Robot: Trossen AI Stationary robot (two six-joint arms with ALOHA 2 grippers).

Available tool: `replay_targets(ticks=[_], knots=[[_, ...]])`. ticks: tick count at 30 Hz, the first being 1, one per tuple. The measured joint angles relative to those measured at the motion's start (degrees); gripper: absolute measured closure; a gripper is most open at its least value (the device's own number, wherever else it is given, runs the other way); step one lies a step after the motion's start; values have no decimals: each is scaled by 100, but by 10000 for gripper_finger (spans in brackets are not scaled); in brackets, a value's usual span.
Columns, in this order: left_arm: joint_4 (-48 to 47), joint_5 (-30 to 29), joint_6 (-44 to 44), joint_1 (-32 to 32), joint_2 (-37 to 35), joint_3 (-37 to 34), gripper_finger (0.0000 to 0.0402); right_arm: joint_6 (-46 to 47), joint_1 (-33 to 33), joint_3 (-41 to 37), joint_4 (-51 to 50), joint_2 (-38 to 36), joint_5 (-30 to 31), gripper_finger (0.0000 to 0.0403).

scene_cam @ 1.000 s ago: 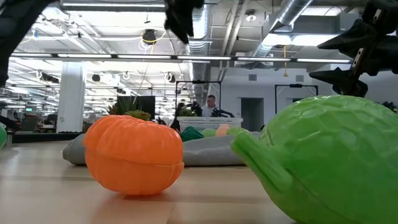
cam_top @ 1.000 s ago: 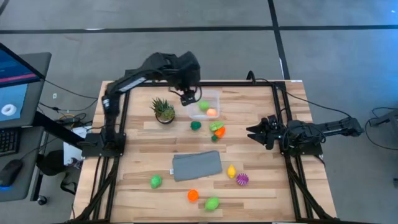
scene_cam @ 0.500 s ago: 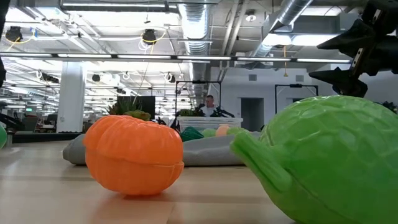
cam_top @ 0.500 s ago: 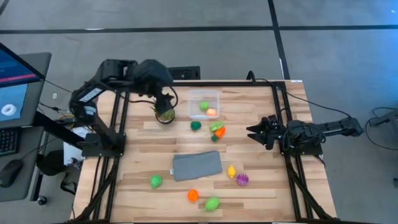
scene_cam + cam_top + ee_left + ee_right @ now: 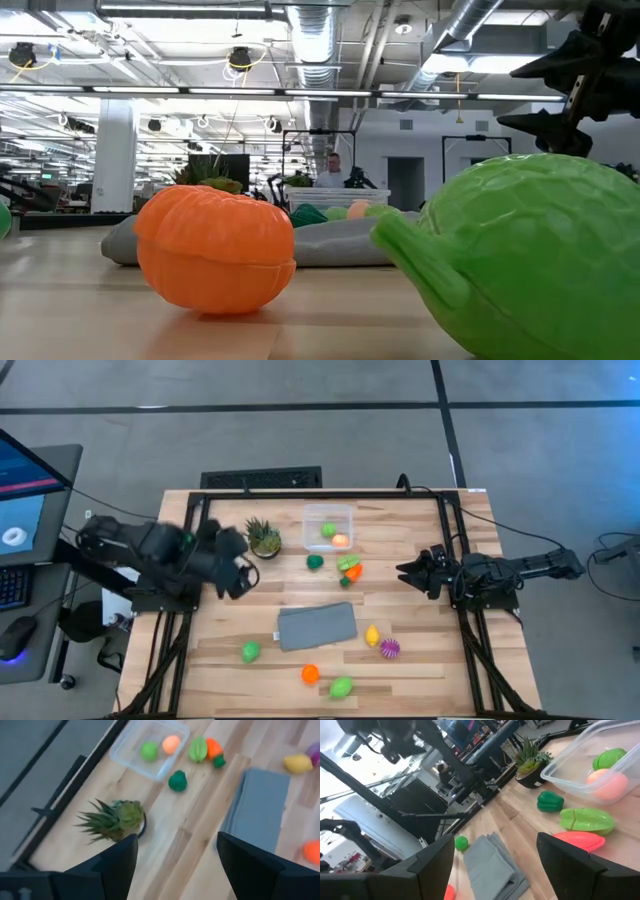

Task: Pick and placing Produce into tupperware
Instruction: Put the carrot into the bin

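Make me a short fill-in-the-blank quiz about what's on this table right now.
1. The clear tub holds ____ pieces of toy produce.
2. Beside the yellow fruit lies a spiky ____ ball.
3. The grey cloth lies ____ on the table.
4. The potted plant stands ____ the tub.

Missing words: two; purple; flat; outside

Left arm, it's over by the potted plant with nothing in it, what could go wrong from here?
The left end effector, open and empty, sits close to the potted plant, so a swing toward the tupperware might tip it. The dark green piece and the green and orange pieces lie clustered, so one grasp could nudge the others.
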Motion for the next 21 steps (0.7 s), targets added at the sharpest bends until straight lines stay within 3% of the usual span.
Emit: replay_targets(ticks=[6,11,21], knots=[[1122,-1057,-1665,-1261,-843,-1817,138,-402,0,132,-5,0,44,97],[1322,-1526,-3129,-2053,-1270,-2916,138,-594,-17,271,-31,165,366,97],[723,-2372,-4592,-2845,-1561,-3823,138,251,379,1212,-412,1605,145,101]])
